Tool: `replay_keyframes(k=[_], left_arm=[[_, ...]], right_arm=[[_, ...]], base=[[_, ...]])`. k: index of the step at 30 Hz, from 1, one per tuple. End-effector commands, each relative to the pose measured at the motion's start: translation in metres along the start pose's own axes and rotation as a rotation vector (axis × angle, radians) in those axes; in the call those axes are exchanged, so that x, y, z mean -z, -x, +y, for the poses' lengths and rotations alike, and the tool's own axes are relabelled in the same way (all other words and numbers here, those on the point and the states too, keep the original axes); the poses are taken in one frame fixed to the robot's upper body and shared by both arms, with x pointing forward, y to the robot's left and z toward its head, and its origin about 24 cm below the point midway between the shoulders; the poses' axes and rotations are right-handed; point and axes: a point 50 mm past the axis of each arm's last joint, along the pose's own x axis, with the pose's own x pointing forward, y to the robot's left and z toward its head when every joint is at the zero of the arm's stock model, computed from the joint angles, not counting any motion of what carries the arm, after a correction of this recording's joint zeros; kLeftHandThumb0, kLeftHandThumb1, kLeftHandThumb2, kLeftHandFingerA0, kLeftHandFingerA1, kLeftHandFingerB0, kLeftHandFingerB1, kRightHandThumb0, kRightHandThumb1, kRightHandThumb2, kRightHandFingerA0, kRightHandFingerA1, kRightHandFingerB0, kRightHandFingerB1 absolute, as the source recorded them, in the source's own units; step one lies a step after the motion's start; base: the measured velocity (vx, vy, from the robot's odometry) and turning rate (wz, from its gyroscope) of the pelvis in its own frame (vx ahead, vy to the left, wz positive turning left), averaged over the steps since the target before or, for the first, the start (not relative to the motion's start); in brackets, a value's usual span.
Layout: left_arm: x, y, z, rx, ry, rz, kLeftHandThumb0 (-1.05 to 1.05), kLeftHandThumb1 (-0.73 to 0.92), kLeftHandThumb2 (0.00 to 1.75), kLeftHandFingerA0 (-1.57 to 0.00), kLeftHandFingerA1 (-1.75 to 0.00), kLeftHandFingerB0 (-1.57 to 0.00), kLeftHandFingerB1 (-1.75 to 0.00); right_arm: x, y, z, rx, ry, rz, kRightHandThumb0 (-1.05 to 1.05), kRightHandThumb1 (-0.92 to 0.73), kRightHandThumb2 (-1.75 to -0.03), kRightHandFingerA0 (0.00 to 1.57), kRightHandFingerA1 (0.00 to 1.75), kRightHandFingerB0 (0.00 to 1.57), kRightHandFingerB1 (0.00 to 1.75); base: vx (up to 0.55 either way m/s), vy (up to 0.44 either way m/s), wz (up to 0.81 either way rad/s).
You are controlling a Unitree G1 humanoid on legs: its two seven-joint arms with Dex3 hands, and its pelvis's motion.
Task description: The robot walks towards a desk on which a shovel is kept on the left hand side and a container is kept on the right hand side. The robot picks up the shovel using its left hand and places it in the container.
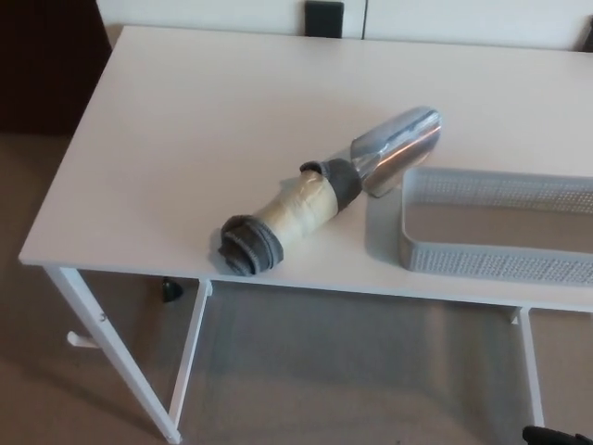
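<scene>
The shovel point(324, 195) lies on the white desk point(185, 139), near its front edge and left of centre. It has a shiny metal scoop at the upper right, a tan wrapped handle and a dark grey end cap pointing toward me. Its scoop tip sits just beyond the far left corner of the grey mesh container point(500, 236), which lies flat on the desk's right side and runs off the picture's right edge. I cannot tell whether the scoop touches the container's rim. Only a bit of my right hand shows in the head view.
White desk legs point(116, 357) stand on beige carpet below. A small dark object point(170, 290) lies on the floor under the desk. A dark panel point(324, 17) sits against the wall behind the desk. A black point(556, 436) bit of my right hand pokes in at the bottom right corner.
</scene>
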Motion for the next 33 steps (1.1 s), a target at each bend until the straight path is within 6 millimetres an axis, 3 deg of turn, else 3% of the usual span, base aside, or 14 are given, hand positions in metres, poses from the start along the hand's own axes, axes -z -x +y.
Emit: replay_keyframes(k=[1,6,8,9,12,14,16,19,20,21,22,23,29,33], left_arm=[[0.0,0.001,0.005,-0.025,-0.012,-0.008,-0.07,0.44,0.88,-0.36,-0.59,-0.24,-0.52],[0.001,0.002,0.006,-0.017,-0.01,-0.018,-0.08,0.44,0.89,-0.36,-0.6,-0.23,-0.52],[0.003,0.004,0.006,-0.021,-0.031,-0.021,-0.09,0.43,0.88,-0.38,-0.6,-0.24,-0.52],[0.004,0.008,0.005,-0.032,-0.098,-0.033,-0.18,0.58,0.57,-0.47,-0.45,-0.36,-0.37],[-0.016,0.023,-0.009,0.021,-0.368,-0.204,-0.39,0.46,0.67,-0.4,-0.51,-0.33,-0.43],[-0.044,0.04,-0.025,0.117,-0.481,-0.375,-0.48,0.43,0.7,-0.35,-0.5,-0.29,-0.43],[-0.095,0.076,-0.048,0.228,-0.525,-0.602,-0.57,0.41,0.71,-0.34,-0.5,-0.25,-0.41],[-0.148,0.119,-0.065,0.293,-0.556,-0.875,-0.58,0.39,0.72,-0.31,-0.5,-0.22,-0.41],[-0.151,0.122,-0.066,0.295,-0.557,-0.887,-0.58,0.39,0.72,-0.31,-0.5,-0.22,-0.41],[-0.167,0.136,-0.07,0.249,-0.586,-1.012,-0.63,0.39,0.73,-0.38,-0.52,-0.29,-0.44],[-0.184,0.152,-0.075,0.239,-0.604,-1.106,-0.58,0.46,0.54,-0.43,-0.45,-0.34,-0.33],[-0.205,0.165,-0.077,0.22,-0.654,-1.252,-0.62,0.38,0.73,-0.35,-0.51,-0.27,-0.42],[-0.258,0.184,-0.085,0.088,-0.768,-1.498,-0.62,0.36,0.75,-0.4,-0.61,-0.31,-0.5],[-0.301,0.177,-0.095,-0.008,-0.888,-1.566,-0.67,0.37,0.77,-0.37,-0.62,-0.28,-0.51]], right_arm=[[-0.001,0.001,-0.003,0.007,0.019,0.004,-0.23,-0.48,-0.6,0.54,0.5,0.43,0.45],[-0.002,0.001,-0.002,-0.006,0.044,0.001,-0.26,-0.47,-0.61,0.54,0.51,0.42,0.46],[-0.001,0.001,-0.001,-0.007,0.028,0.001,-0.16,-0.52,-0.55,0.57,0.48,0.43,0.42],[0.0,0.003,0.0,-0.012,0.034,0.006,-0.16,-0.52,-0.55,0.58,0.48,0.44,0.42],[-0.003,0.0,0.0,-0.016,0.042,0.002,-0.24,-0.48,-0.6,0.54,0.51,0.41,0.45],[-0.007,-0.002,0.001,-0.018,0.059,-0.003,-0.25,-0.48,-0.61,0.53,0.51,0.41,0.45],[-0.008,-0.005,0.0,-0.022,0.063,-0.007,-0.24,-0.49,-0.6,0.52,0.5,0.39,0.44],[-0.01,-0.006,0.0,-0.024,0.076,-0.014,-0.25,-0.49,-0.61,0.53,0.49,0.4,0.44],[-0.011,-0.006,0.0,-0.024,0.077,-0.014,-0.25,-0.49,-0.61,0.53,0.49,0.4,0.44],[-0.011,-0.006,0.0,-0.023,0.076,-0.013,-0.28,-0.48,-0.62,0.53,0.5,0.4,0.45],[-0.011,-0.006,0.001,-0.017,0.063,-0.01,-0.26,-0.49,-0.62,0.54,0.51,0.41,0.45],[-0.014,-0.008,0.002,-0.02,0.052,-0.011,-0.24,-0.49,-0.61,0.53,0.5,0.41,0.45],[-0.018,-0.01,0.004,-0.025,0.066,-0.011,-0.23,-0.49,-0.6,0.53,0.5,0.41,0.44],[-0.019,-0.013,0.006,-0.033,0.067,-0.018,-0.16,-0.52,-0.55,0.57,0.49,0.42,0.42]], base=[[0.0,0.0,0.0],[0.0,0.0,0.0],[0.0,0.0,0.0],[0.0,0.0,0.0],[0.0,0.0,0.0],[0.0,0.0,0.0],[0.0,0.0,0.0],[0.0,0.0,0.0],[0.0,0.0,0.0],[0.0,0.0,0.0],[0.0,0.0,0.0],[0.0,0.0,0.0],[0.0,0.0,0.0],[0.0,0.0,0.0]])
